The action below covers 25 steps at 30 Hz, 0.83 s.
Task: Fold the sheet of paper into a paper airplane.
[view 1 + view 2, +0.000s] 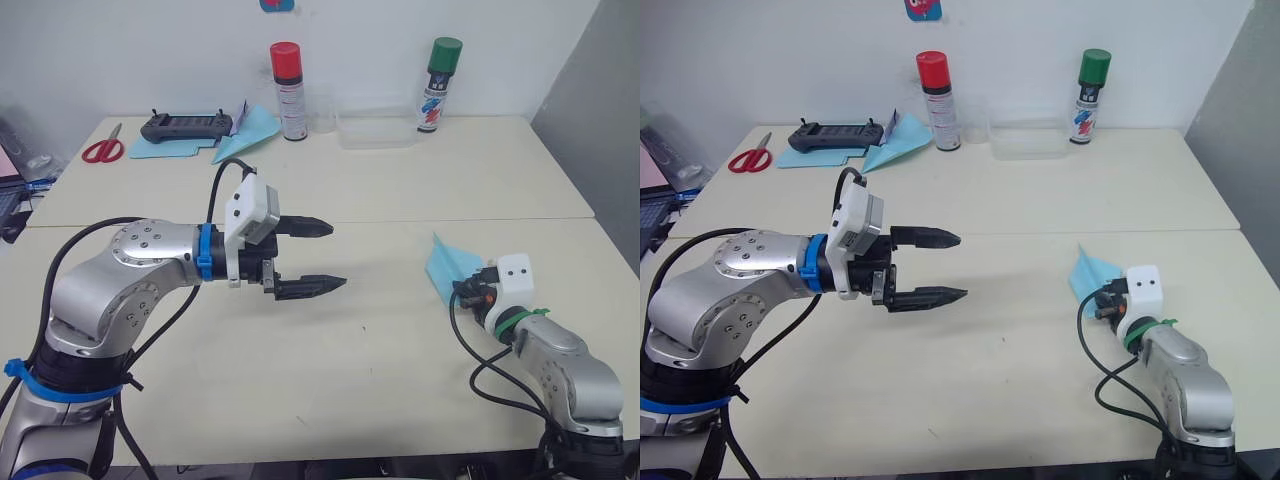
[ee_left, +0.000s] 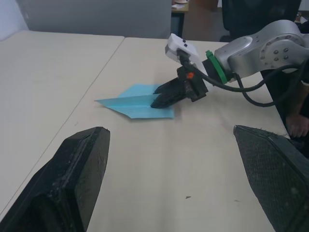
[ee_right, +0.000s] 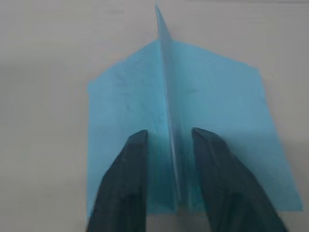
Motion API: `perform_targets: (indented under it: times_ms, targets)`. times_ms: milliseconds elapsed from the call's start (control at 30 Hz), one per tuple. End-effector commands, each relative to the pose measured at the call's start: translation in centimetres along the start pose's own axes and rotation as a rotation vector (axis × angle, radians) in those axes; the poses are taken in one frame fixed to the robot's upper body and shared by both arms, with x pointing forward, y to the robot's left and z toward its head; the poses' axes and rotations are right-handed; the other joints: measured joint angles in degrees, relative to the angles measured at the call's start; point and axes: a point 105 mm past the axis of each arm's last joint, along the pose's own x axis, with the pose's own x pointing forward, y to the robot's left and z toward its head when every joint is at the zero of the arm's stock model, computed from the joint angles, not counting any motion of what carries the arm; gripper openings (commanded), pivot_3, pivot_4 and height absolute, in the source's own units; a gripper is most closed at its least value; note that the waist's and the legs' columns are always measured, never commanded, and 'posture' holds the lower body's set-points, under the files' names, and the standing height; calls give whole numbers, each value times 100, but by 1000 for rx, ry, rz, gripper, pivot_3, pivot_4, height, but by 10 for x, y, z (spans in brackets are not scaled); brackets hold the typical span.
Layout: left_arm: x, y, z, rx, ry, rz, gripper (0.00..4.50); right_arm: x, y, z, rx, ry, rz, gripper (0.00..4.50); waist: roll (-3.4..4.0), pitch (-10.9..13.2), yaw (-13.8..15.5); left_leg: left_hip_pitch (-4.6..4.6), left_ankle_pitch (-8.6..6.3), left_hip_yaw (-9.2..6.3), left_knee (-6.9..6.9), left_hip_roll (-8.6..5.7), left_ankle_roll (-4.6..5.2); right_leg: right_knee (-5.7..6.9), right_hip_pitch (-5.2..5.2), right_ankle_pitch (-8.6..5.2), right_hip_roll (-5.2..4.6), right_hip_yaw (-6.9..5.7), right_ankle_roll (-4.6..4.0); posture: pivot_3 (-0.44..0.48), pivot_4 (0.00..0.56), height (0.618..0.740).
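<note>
I am judging the folding as nearly finished: the paper airplane [image 2: 140, 100] is lying on the surface [image 1: 400, 370] at about 4 o'clock in the head view, already shaped into a pointed wedge with two flat wings and a raised centre keel. My right gripper [image 3: 169, 154] is straddling that keel, one finger on each side; the jaws are set close around it, but I cannot tell whether they are actually pinching it or just standing beside it. In the left wrist view, the black fingertips are resting on the wedge near its blunt end, with the sharp nose pointing away from the arm.

My left gripper [image 1: 310, 257] is hovering over bare surface near the middle, well apart from the plane, jaws spread wide and holding nothing.

What I think remains is pressing the keel crease and letting go.

As for containers, a clear plastic box [image 1: 375, 130] is sitting at 12 o'clock between the red-capped spray can [image 1: 288, 92] and the green-capped spray can [image 1: 439, 86]; it is looking empty to me.
</note>
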Motion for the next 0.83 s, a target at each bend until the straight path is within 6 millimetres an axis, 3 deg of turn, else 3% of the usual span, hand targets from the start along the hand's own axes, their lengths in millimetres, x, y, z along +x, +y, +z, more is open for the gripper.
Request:
perform_targets:
  times_ms: [33,133,200,267,333,433,533,600,700,833]
  targets:
    - [-5,3,-2,7,-6,20,4500,-8,5,24,-68,-92,62,2756,0,0,1,0,0,0,0,0,0,0,0,0,0,0,0,0,150,740]
    - [-11,15,-21,-14,31,103,4500,-13,8,45,-194,-149,184,3917,3,2,-4,1,0,2,0,0,0,1,0,0,0,2,0,0,150,740]
    - [-19,20,-39,-51,64,160,4500,-19,11,53,-242,-137,298,4465,5,3,-8,3,0,6,1,-1,0,0,0,0,-1,5,0,0,150,740]
    - [-41,15,-63,-60,167,195,4500,-37,10,56,-342,-84,462,4465,5,3,-13,5,0,6,1,0,1,0,2,0,-1,5,1,0,150,740]
    - [-69,16,-74,-33,262,254,4500,-57,-2,57,-458,-4,580,4465,7,5,-1,3,-1,4,-2,1,3,-3,0,0,-1,2,0,0,150,740]
    - [-129,38,-56,-70,255,523,4500,-85,-58,58,-675,214,544,4465,7,21,58,-4,-3,1,-4,2,7,-9,-1,-1,-4,-7,-1,0,150,740]
    - [-155,35,-54,-68,294,607,4500,-90,-83,75,-639,221,465,4465,5,19,78,-2,-3,9,5,1,8,-18,5,-11,-8,-6,16,0,150,740]
    - [-167,25,-60,-80,338,623,4500,-94,-90,91,-567,192,433,4465,14,18,48,13,-3,19,5,1,7,-18,17,-12,-13,1,17,0,150,740]
    - [-168,18,-64,-72,368,604,4500,-93,-92,101,-544,170,420,4465,17,19,19,17,-3,27,5,3,7,-9,12,-12,-13,7,17,0,150,740]
    - [-176,37,-46,-11,324,667,4500,-87,-99,104,-536,166,413,4465,17,19,30,16,-1,18,9,4,8,1,9,-12,-7,2,18,0,150,740]
